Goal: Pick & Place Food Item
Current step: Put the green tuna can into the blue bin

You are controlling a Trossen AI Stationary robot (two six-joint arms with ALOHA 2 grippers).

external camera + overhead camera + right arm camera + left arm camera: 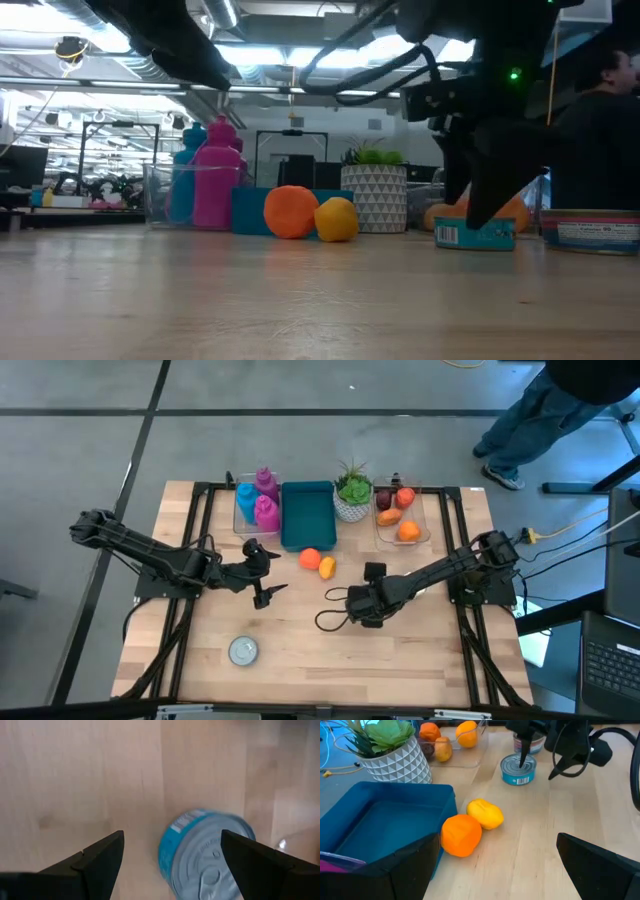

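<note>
A blue-labelled tin can stands upright on the wooden table. My right gripper hangs over it, open, with the can under one of its fingers. In the left wrist view one right finger points down at the can's lid; I cannot tell whether it touches. An orange and a lemon lie side by side on the table before the blue bin. My left gripper is open, left of the fruit and touching nothing.
A second can stands near the table's front left. Along the far edge are a clear bin of pink and blue bottles, the blue bin, a potted plant and a clear tray of fruit. A person stands beyond the far right corner.
</note>
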